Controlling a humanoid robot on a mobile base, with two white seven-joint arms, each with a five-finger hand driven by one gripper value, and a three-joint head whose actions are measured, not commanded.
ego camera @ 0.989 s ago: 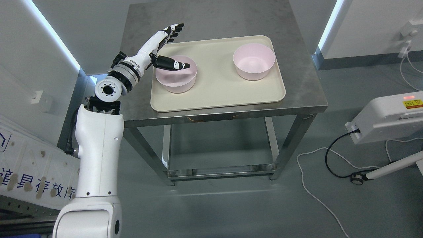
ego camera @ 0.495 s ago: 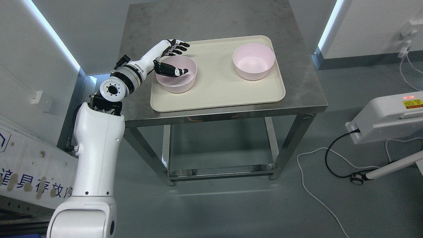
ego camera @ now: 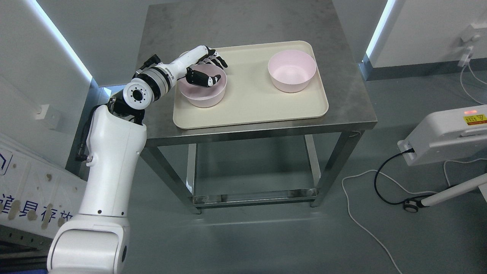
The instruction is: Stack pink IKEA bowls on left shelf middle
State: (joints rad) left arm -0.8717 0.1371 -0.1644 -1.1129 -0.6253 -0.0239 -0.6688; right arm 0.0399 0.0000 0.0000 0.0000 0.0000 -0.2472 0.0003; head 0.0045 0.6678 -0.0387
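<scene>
Left hand straddles far rim of near pink bowl on tray, thumb inside, fingers outside, not yet pinched. Second bowl stands well apart. Judged light, rigid, slick plastic; rim grip suitable

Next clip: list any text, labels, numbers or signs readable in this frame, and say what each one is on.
Panel at lower left: large blue Chinese characters, cut off by the frame edge and partly covered by the arm; not reliably readable.
Yellow label on the white machine at right: a warning triangle and small print, too small to read.
Bowls, tray, table: no print visible.
</scene>
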